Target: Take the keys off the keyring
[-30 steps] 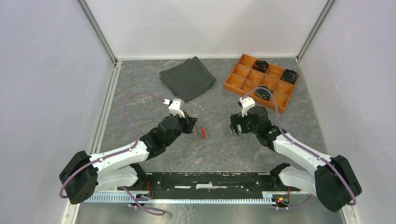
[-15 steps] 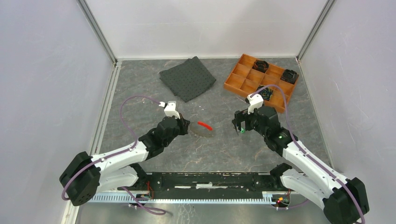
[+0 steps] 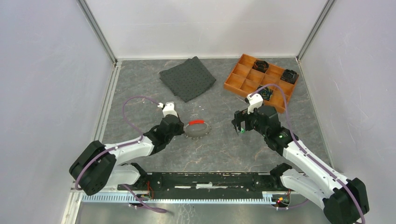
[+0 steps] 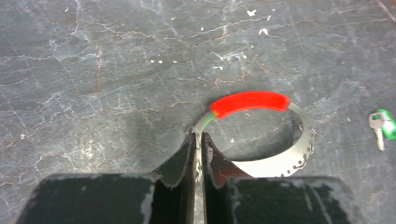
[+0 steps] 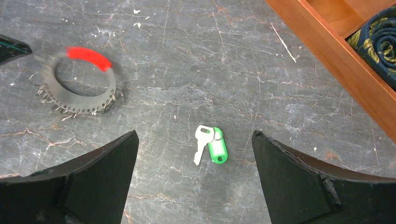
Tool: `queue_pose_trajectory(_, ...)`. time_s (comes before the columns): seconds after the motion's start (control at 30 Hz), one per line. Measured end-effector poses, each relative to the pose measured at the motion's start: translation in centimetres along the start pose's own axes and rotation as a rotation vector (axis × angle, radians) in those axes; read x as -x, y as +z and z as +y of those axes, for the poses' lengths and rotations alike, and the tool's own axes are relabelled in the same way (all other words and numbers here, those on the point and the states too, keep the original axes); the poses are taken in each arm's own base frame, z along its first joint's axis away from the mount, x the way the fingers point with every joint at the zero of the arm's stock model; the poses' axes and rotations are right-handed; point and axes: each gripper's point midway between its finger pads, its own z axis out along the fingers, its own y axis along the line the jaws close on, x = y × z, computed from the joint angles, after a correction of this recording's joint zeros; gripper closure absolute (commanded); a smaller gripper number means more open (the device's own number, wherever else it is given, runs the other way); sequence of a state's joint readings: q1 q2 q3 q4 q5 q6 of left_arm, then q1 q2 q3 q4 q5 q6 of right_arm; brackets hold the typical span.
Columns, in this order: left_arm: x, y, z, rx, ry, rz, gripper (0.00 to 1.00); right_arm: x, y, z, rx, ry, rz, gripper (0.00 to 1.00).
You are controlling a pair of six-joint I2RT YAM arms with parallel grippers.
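Keyring [image 5: 86,108], grey loop, red-marked, seemingly blurred

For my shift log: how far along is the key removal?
Done: the green-tagged silver key lies loose beneath the open right gripper. In hand: the left gripper pinches the grey metal keyring. Left: the blurred red piece still on it.

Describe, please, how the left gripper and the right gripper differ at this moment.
The left gripper is shut, pinching the rim of the keyring; the right gripper stands wide open and holds nothing. The left gripper is in contact with its target; the right gripper only hovers above the green key, which lies loose on the table between its fingers in the wrist view. Both have black fingers and point down at the table.
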State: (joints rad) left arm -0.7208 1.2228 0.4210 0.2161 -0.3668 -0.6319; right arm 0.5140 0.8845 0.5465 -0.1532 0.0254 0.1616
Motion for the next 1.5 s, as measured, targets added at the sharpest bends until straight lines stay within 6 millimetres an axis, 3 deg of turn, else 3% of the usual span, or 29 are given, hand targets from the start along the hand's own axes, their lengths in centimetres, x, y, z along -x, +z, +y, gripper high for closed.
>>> queue_pose_trajectory(0.13,-0.6,0.9,0.9,0.037,0.002,0.021,0.83,0.8,-0.1,0.6,0.028,0.001,-0.015,0.02)
queue_pose_trajectory(0.33,0.2,1.5,0.6,0.039,-0.004,0.01,0.59,1.6,-0.5,0.6,0.026,0.002,-0.018,0.02)
queue_pose_trajectory(0.53,3.0,0.2,-0.9,-0.004,-0.003,-0.039,0.13,2.7,-1.1,0.1,-0.008,0.007,-0.026,0.02)
queue_pose_trajectory(0.63,5.5,-1.3,-2.3,-0.053,-0.001,-0.08,0.01,3.4,-1.6,-0.1,-0.023,0.008,-0.04,0.02)
queue_pose_trajectory(0.77,9.4,-4.1,-4.5,-0.131,-0.009,-0.138,0.0,4.4,-2.3,-0.5,-0.048,0.008,-0.074,0.02)
queue_pose_trajectory(0.93,12.4,-7.2,-6.1,-0.191,0.0,-0.164,0.0,5.4,-3.2,-1.1,-0.078,0.002,-0.115,0.02)
queue_pose_trajectory(1.23,13.9,-10.5,-5.4,-0.2,0.016,-0.197,0.0,6.5,-4.5,-1.6,-0.099,-0.013,-0.168,0.02)
queue_pose_trajectory(1.5,14.0,-11.2,-4.7,-0.185,0.024,-0.205,0.0,7.5,-5.7,-1.6,-0.1,-0.04,-0.22,0.02)
